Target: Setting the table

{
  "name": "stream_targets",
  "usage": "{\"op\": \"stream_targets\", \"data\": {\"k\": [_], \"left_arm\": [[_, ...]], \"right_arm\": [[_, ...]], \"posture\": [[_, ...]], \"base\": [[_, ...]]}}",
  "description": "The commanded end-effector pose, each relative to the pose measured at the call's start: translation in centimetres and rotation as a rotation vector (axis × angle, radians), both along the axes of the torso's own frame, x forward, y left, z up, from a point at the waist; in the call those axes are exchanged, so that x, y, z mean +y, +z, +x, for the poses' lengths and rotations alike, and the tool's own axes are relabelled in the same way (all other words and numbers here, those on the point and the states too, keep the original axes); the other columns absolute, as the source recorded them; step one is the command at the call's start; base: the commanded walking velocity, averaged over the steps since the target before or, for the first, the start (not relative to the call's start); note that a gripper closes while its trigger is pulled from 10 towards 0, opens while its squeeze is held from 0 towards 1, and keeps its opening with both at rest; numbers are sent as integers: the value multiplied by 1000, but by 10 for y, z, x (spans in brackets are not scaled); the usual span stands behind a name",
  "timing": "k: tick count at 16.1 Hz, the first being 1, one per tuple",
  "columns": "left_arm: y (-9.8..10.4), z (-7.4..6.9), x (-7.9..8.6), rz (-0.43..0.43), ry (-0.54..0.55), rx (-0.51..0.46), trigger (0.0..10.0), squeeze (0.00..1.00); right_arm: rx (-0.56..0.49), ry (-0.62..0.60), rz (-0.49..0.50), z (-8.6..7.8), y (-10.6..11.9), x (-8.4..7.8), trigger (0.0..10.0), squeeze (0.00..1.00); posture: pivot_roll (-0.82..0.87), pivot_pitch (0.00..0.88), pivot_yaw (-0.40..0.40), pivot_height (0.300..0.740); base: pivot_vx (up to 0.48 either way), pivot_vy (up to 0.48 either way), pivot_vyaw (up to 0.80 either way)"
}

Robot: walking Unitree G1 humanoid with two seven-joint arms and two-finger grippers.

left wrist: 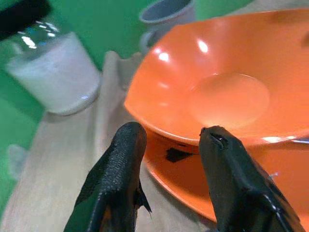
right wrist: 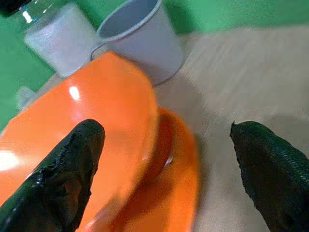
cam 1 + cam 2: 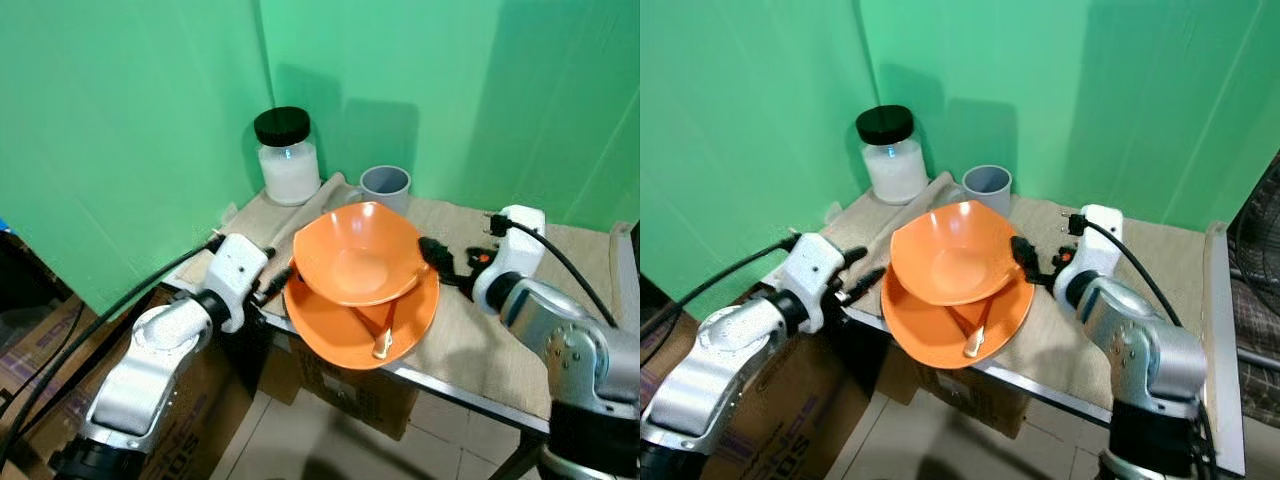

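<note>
An orange bowl [image 3: 358, 255] sits tilted on an orange plate [image 3: 415, 318] at the table's front edge, and a spoon [image 3: 383, 340] lies on the plate under the bowl. My left gripper [image 3: 280, 282] is open at the left rim of the plate; in the left wrist view its fingers [image 1: 120, 174] point at the bowl [image 1: 227, 96] with nothing between them. My right gripper [image 3: 440, 258] is open at the bowl's right rim. In the right wrist view that rim [image 2: 145, 121] lies between the two widely spread fingers [image 2: 72, 164].
A grey cup [image 3: 386, 186] stands just behind the bowl. A jar [image 3: 287, 158] of white contents with a black lid is at the back left corner. A beige cloth [image 3: 470, 340] covers the small table. Green walls close in behind, and cardboard boxes [image 3: 340, 385] sit below.
</note>
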State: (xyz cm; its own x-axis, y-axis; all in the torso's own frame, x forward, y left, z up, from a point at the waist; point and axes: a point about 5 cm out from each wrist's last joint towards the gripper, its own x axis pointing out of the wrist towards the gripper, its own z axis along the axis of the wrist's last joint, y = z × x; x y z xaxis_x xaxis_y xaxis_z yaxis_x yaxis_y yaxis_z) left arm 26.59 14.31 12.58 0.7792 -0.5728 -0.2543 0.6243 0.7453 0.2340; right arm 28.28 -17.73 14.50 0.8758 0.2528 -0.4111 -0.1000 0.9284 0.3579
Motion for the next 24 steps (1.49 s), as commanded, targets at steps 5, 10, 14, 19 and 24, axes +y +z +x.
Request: {"op": "stream_targets", "data": {"k": [5,10,14,19,24], "left_arm": [[-8,-10,-4,31,-125,79,10000,0],[-8,-11,-3,31,-133,84,10000,0],[-9,-10,-3,33,-134,85,10000,0],[-8,-9,-2,36,-129,80,10000,0],[-8,-7,-2,38,-125,76,10000,0]], "right_arm": [[139,55,134,3,-4,14,7451,0],[184,64,193,3,-5,19,0,0],[188,49,219,5,-5,18,0,0],[198,29,255,7,-5,20,0,0],[175,15,277,11,-2,19,0,0]], "posture": [[-7,0,109,740],[-1,0,102,740],[-3,0,100,740],[2,0,95,740],[-2,0,96,740]], "base": [[0,0,0],[0,0,0],[0,0,0],[0,0,0],[0,0,0]]}}
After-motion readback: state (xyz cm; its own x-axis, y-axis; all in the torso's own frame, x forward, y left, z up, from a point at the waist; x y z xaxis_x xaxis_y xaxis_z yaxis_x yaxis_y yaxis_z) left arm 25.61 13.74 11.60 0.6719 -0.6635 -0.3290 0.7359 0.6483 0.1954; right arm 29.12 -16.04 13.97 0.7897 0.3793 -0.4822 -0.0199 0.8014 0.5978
